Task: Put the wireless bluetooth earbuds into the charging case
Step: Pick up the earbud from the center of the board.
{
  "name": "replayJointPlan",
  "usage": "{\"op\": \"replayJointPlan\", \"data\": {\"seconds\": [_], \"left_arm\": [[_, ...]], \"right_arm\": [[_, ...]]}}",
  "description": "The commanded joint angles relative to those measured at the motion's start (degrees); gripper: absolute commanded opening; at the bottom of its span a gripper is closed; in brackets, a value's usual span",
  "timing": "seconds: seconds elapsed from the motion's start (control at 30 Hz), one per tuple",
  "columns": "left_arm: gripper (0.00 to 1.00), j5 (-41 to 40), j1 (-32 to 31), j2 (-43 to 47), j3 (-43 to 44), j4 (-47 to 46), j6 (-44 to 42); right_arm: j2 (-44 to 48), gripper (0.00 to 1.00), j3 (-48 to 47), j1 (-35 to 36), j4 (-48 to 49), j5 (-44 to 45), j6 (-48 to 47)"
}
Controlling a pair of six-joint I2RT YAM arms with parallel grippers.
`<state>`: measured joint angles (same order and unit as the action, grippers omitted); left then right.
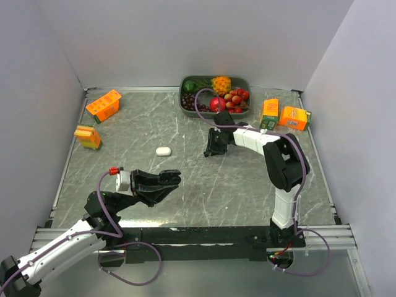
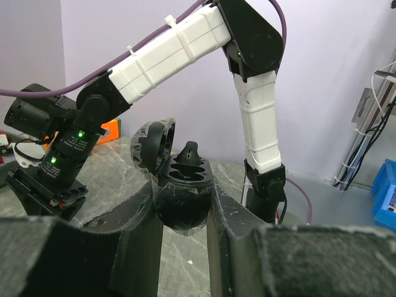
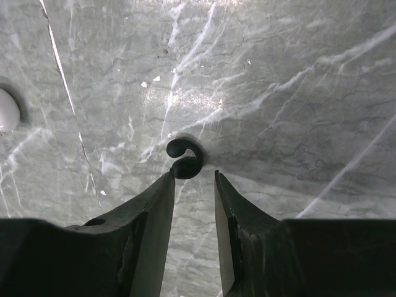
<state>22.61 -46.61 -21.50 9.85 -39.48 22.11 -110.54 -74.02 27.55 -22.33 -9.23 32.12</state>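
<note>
My left gripper (image 1: 162, 180) is shut on a black charging case (image 2: 182, 198) and holds it above the table, lid (image 2: 151, 145) swung open. One black earbud (image 2: 189, 153) sits in a slot of the case with its stem up. A second black earbud (image 3: 185, 159) lies on the marble table just past my right gripper (image 3: 193, 176). That gripper is open. Its left fingertip (image 3: 167, 182) touches the bud and nothing is between the jaws. In the top view the right gripper (image 1: 215, 148) points down at mid-table. The bud is hidden under it there.
A white pill-shaped case (image 1: 163, 151) lies left of the right gripper and shows as the white case (image 3: 6, 111) at the wrist view's edge. A fruit tray (image 1: 185, 102) stands at the back. Orange cartons (image 1: 103, 105) sit far left, juice boxes (image 1: 294, 117) far right.
</note>
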Motion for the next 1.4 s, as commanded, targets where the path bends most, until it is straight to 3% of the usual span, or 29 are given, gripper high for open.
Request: {"op": "replayJointPlan", "data": {"seconds": [0.0, 0.43, 0.73, 0.9, 1.37], "left_arm": [[0.01, -0.3, -0.3, -0.2, 0.8, -1.4, -0.3], [0.01, -0.6, -0.3, 0.5, 0.8, -0.6, -0.2], [0.01, -0.6, -0.5, 0.5, 1.0, -0.3, -0.3], [0.01, -0.6, -0.6, 0.6, 1.0, -0.3, -0.4], [0.01, -0.3, -0.7, -0.4, 1.2, -0.8, -0.3]], "right_arm": [[-1.3, 0.4, -0.4, -0.3, 1.1, -1.4, 0.9], [-3.9, 0.36, -1.1, -0.2, 1.0, -3.3, 1.3], [-3.0, 0.18, -0.5, -0.3, 1.8, -3.3, 1.1], [-0.7, 0.17, 0.4, -0.1, 2.1, -1.2, -0.4], [7.9, 0.01, 5.6, 5.8, 2.5, 7.9, -8.7]]}}
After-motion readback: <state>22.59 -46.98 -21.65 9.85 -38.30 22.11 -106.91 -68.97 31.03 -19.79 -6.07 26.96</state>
